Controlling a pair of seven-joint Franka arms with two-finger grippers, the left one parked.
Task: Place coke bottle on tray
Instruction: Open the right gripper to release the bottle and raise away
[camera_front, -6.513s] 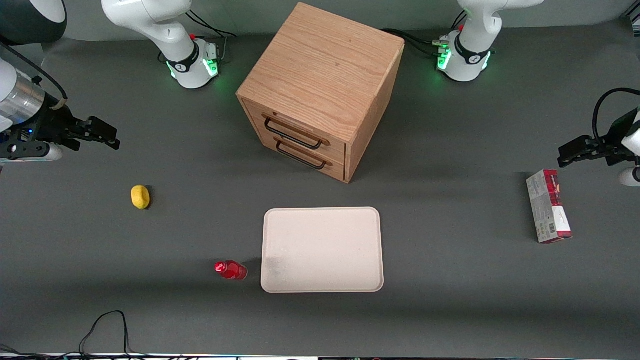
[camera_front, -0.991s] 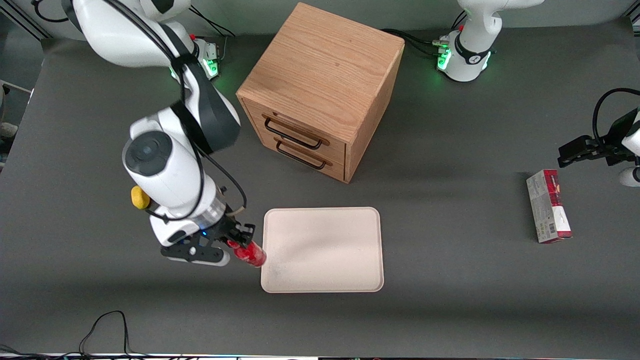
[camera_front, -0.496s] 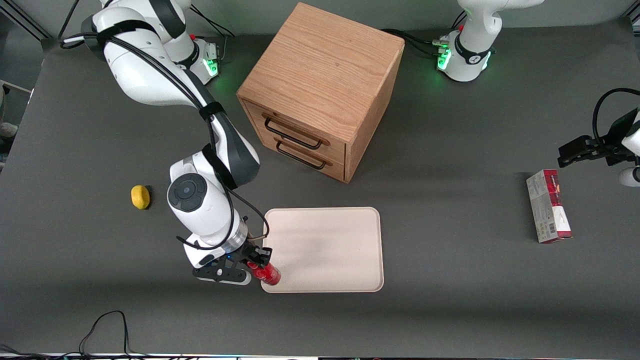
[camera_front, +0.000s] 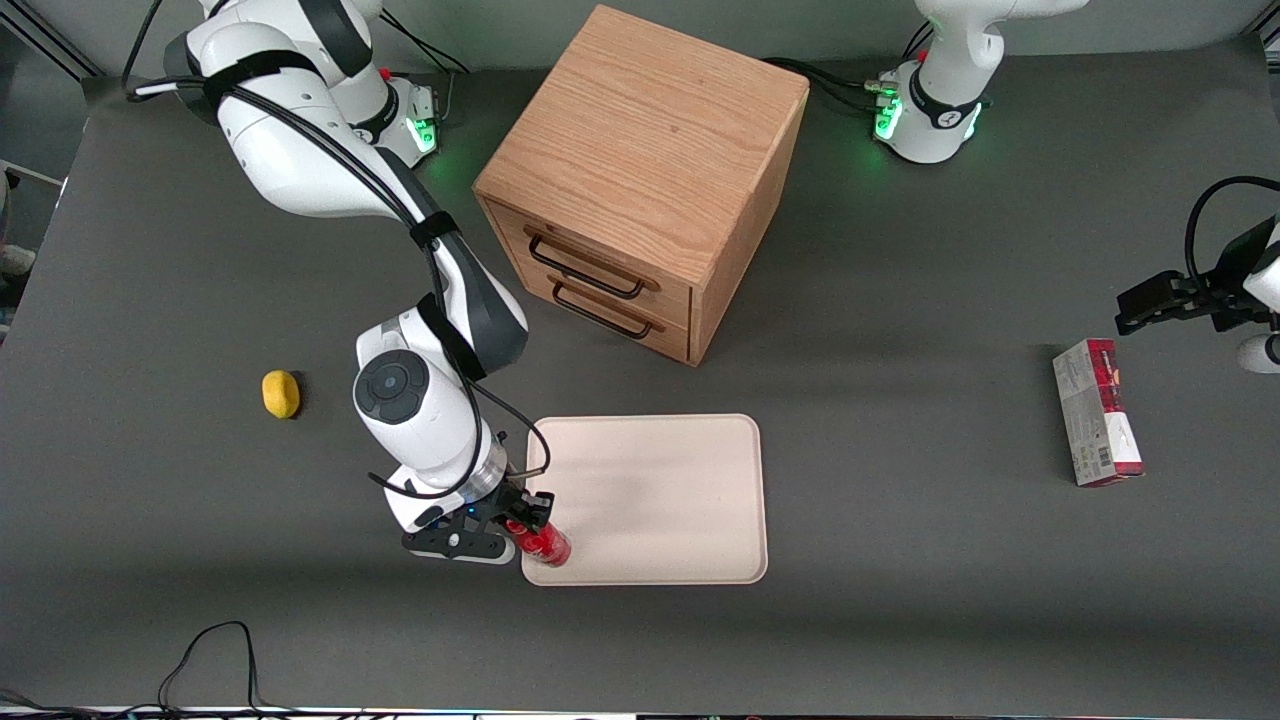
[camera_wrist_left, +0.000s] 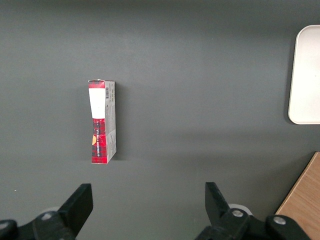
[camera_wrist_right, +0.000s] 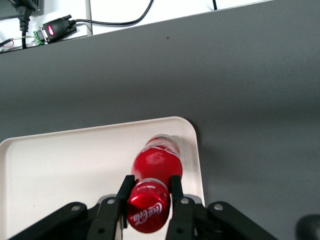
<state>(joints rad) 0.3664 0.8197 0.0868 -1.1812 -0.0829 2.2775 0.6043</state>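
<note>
Tabletop: hand has carried coke bottle onto tray

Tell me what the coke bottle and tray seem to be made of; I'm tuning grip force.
The coke bottle, held in the gripper over a tray corner, looks like glossy red plastic: it shows highlights and a printed red cap. The tray looks matte cream, likely plastic or fibre composite: no glare, faint speckling.

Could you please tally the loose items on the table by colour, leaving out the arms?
Red: 2, the coke bottle held by the tool over the tray, and the carton
Yellow: 1, lemon
Cream: 1, tray
Wood: 1, cabinet
Total: 5
</note>
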